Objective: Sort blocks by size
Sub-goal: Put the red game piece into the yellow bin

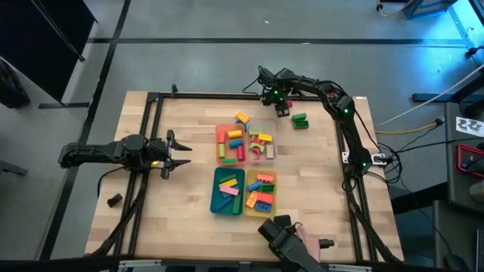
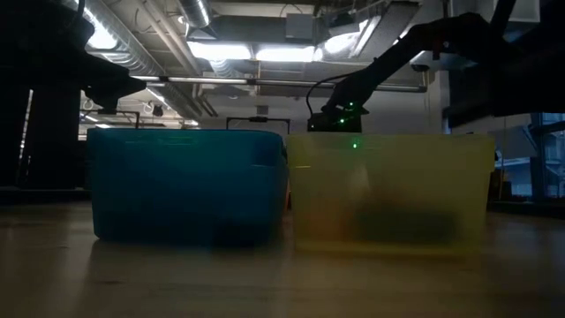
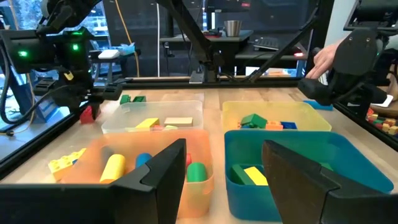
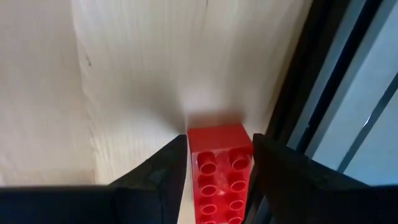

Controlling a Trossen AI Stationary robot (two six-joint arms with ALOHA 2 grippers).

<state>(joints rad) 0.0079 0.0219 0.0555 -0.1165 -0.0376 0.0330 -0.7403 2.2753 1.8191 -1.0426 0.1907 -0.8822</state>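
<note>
The right gripper (image 4: 219,163) is at the far edge of the wooden table (image 1: 181,204), near the black metal frame, and it clamps a red brick (image 4: 221,171) between its two dark fingers. The brick is hard, glossy plastic, rectangular, with two rows of round studs on top. In the high view this gripper (image 1: 281,106) is beyond the clear tray (image 1: 270,136), and two green bricks lie together on the wood just beside it.

The left gripper (image 1: 180,153) hangs over the left part of the table, well apart from the trays, with its fingers spread and nothing between them. Its wrist view looks across all four trays.

The trays stand together in the middle as a two-by-two group. They are thin, translucent plastic boxes with rounded corners. The orange tray (image 3: 93,163) contains a yellow cylinder (image 3: 113,168), a green rounded piece (image 3: 196,171) and a blue one; a yellow studded brick (image 3: 65,160) is at its outer side, though I cannot tell if it is touching. The clear tray (image 3: 130,113) holds flat yellow and cream bars. The teal tray (image 1: 217,198) has green, yellow and pink bars. The yellow tray (image 1: 272,198) contains orange, blue, green and red studded bricks.

At the near edge, a person's hand (image 1: 308,242) holds a black device.
</note>
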